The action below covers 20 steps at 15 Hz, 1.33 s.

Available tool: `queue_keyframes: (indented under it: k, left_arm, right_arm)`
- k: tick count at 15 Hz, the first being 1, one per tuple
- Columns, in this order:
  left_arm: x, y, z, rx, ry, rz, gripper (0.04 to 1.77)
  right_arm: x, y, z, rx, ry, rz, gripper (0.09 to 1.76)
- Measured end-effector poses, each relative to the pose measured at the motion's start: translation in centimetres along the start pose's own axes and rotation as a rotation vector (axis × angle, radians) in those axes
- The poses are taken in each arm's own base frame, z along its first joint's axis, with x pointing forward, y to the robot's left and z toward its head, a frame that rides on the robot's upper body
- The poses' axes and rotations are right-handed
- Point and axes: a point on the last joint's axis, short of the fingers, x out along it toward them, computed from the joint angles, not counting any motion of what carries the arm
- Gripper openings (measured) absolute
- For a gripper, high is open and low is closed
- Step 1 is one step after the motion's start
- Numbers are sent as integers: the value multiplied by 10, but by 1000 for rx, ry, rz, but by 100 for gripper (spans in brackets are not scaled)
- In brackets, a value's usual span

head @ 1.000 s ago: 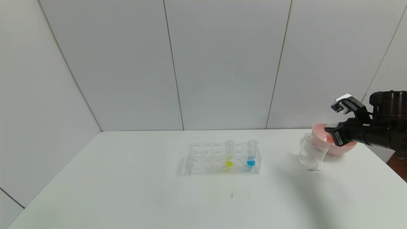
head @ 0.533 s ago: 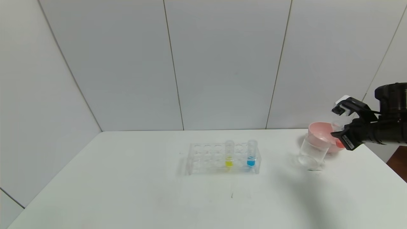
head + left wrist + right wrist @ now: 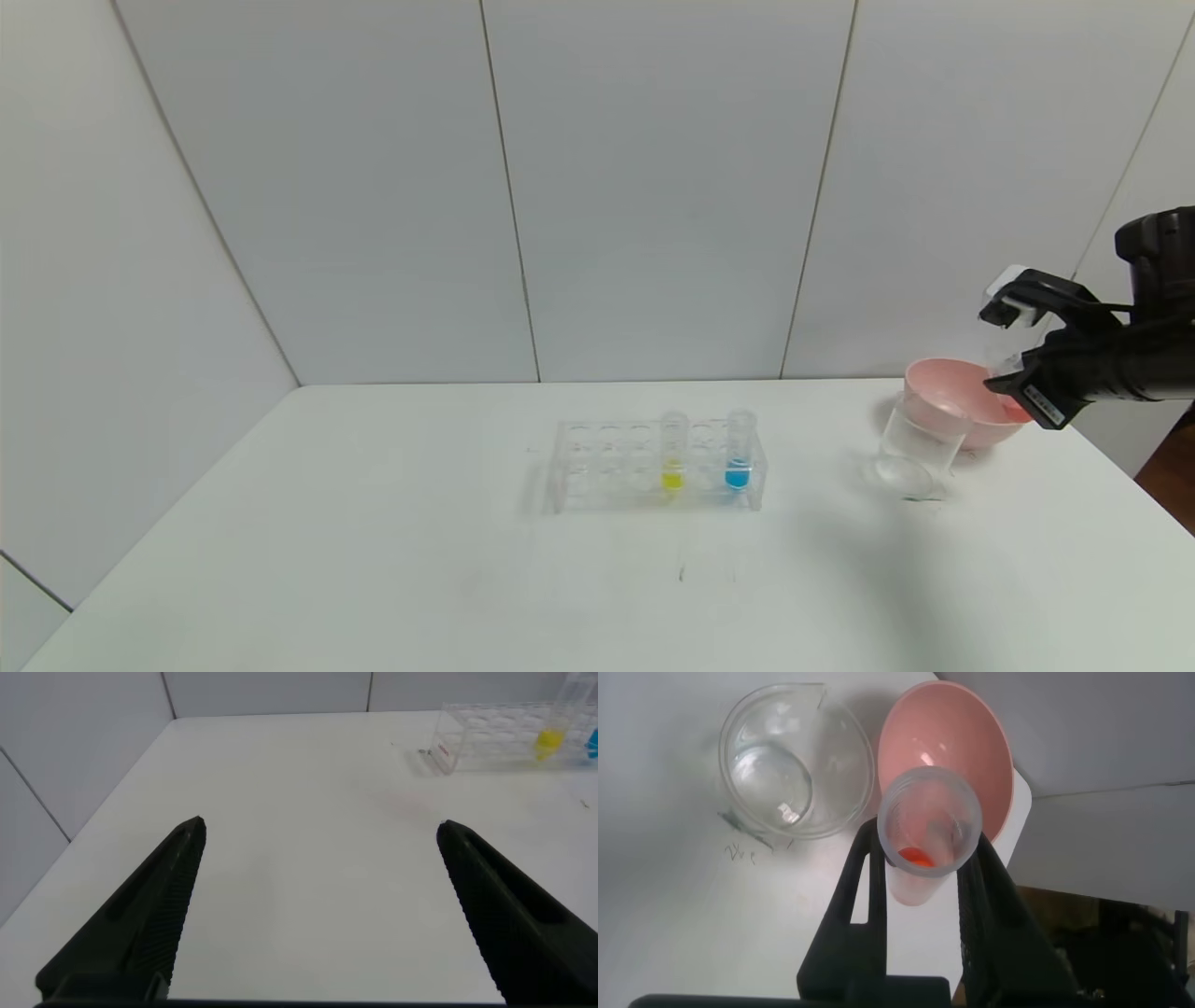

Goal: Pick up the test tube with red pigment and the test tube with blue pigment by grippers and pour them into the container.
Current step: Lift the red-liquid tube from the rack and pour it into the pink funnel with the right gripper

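Progress is partial: the right hand point(image 3: 920, 873) grips the test tube with red pigment point(image 3: 926, 833) above the pink bowl point(image 3: 962, 399), beside the apparently colourless container point(image 3: 920, 448). The test tube with blue pigment point(image 3: 738, 451) sits racked; the left hand point(image 3: 318, 905) is open, idle.

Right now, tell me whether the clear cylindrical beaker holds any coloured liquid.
Apparently none: the clear cylindrical beaker looks colourless inside, and orange-red liquid still sits in the tube the right pincer grips.

My right gripper point(image 3: 1013, 359) is matte black and blocky, with a small white printed label on one finger and a white patch on the other. My left gripper point(image 3: 318, 905) has two long black fingers point(image 3: 140, 924) tapering to points, their inner faces finely ribbed.
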Motion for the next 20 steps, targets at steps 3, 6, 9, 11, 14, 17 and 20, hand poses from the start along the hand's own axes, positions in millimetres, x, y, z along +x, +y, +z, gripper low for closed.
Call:
queue_keyframes:
  k: [3,6,9,11,14,17,20]
  left_arm:
    - [0,0,0,0,0,0,176]
    - [0,0,0,0,0,0,176]
    - [0,0,0,0,0,0,176]
    - [0,0,0,0,0,0,176]
    - [0,0,0,0,0,0,176]
    - [0,0,0,0,0,0,176]
    - [0,0,0,0,0,0,176]
  right_arm:
    - [-10,-1,7,-91,63,18,50]
    - [-15,-2,18,-186,104,18,50]
    - [-14,-5,26,-277,140,39,50]
    - [-14,-6,29,-334,180,69,50]
    - [-15,-6,34,-396,205,108,50]
    - [-17,-11,37,-462,302,112,50]
    - [-10,-14,42,-496,341,97,50]
